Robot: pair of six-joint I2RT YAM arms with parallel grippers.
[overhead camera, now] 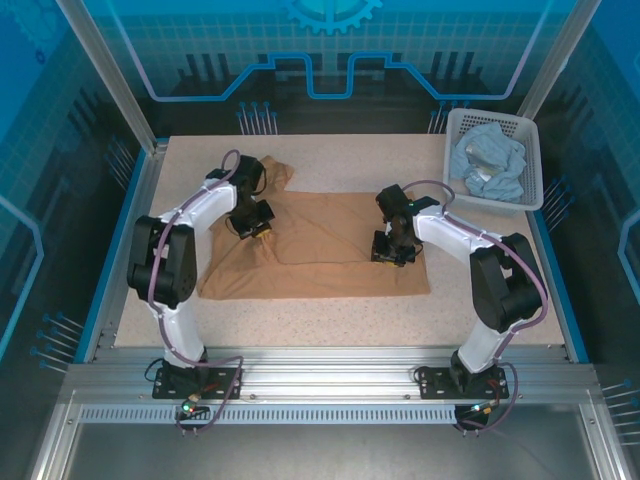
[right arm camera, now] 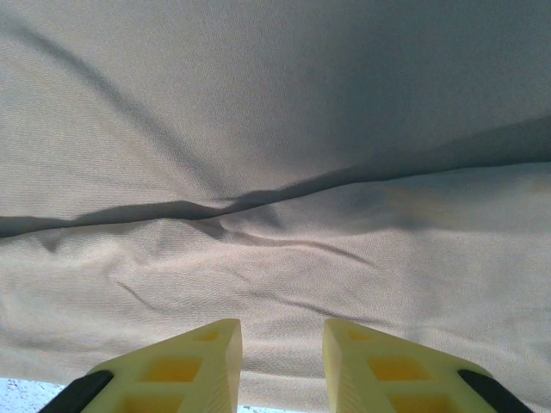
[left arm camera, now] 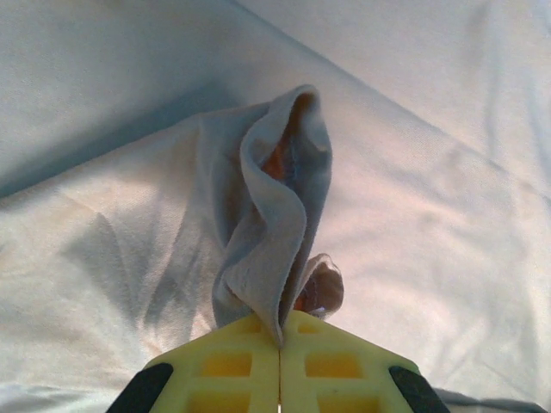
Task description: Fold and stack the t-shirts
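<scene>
left fingers (left arm camera: 232, 370) tight on tan t-shirt (overhead camera: 330, 250) fold; right fingers (right arm camera: 189, 366) apart above it

Tan tee (overhead camera: 320, 255); blue tee (overhead camera: 490, 160) prob. in basket (overhead camera: 492, 114)

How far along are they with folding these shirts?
Early on. Nothing is stacked. The tan shirt lies spread out; the left gripper pinches a bunch of it, the right gripper is open over it. The pale blue shirt sits crumpled in the basket, unfolded.
</scene>
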